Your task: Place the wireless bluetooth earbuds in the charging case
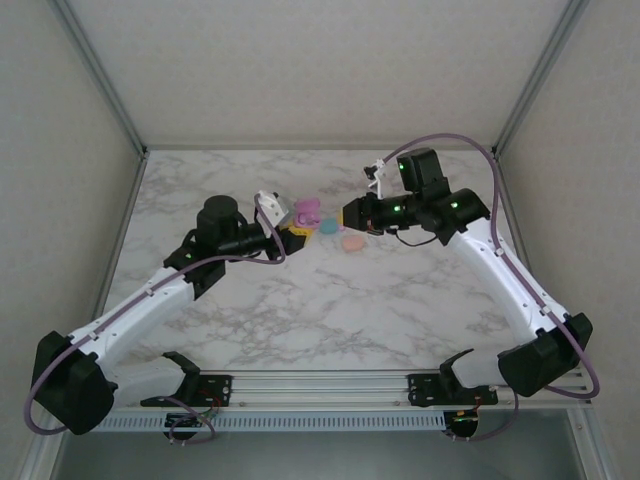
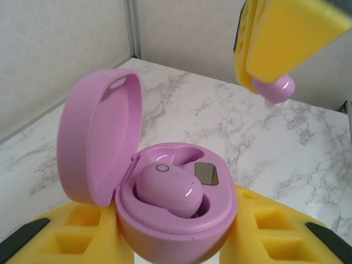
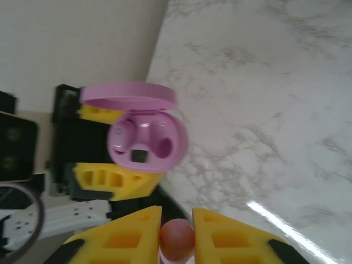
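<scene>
- The second pink earbud (image 3: 177,239) is pinched between the yellow fingers of the right gripper (image 3: 177,215). In the left wrist view it hangs in the air at about 2 o'clock from the open pink charging case (image 2: 176,231), apart from it.
- The first earbud (image 2: 168,191) sits in one socket. The free socket (image 2: 184,154) lies at about 1 o'clock from it.
- The lid (image 2: 99,143) stands up at 9 o'clock of the case body, and the case is held above the marble table (image 1: 330,320).
- I judge that the step in hand is to bring the held bud over the free socket. To do it well, the arm should go down slowly and straight and turn the bud until its shape agrees with the socket. It should keep away from the lid and let go only when the bud is seated.
- The left gripper (image 1: 293,234) has its jaws pressed on both sides of the case body.
- The right jaws are nearly together, with only the small bud between them.
- A teal round piece (image 1: 327,228) and a peach round piece (image 1: 352,242) lie on the table at about 4 o'clock from the case.
</scene>
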### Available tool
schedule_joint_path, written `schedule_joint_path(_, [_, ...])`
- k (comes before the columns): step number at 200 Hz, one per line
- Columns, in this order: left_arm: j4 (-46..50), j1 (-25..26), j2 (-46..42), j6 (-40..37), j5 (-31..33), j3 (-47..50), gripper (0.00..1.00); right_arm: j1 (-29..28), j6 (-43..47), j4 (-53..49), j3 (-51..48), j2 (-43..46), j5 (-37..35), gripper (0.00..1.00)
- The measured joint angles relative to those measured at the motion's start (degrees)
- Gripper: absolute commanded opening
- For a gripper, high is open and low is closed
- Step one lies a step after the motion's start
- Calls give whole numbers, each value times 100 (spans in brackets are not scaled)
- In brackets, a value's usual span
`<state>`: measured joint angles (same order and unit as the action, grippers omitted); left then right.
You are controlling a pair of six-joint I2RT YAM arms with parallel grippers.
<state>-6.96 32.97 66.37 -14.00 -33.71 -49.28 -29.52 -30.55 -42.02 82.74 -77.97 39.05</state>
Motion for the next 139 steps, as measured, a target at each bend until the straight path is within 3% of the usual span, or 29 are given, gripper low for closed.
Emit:
schedule_joint_path(59, [-7,31,55,-85,-166,-129,36,-4,-321,337,0,-17,433,20])
schedule_joint_path(139, [-7,37,59,-170,-358,-173,36,-4,-361,354,9,-17,476,20])
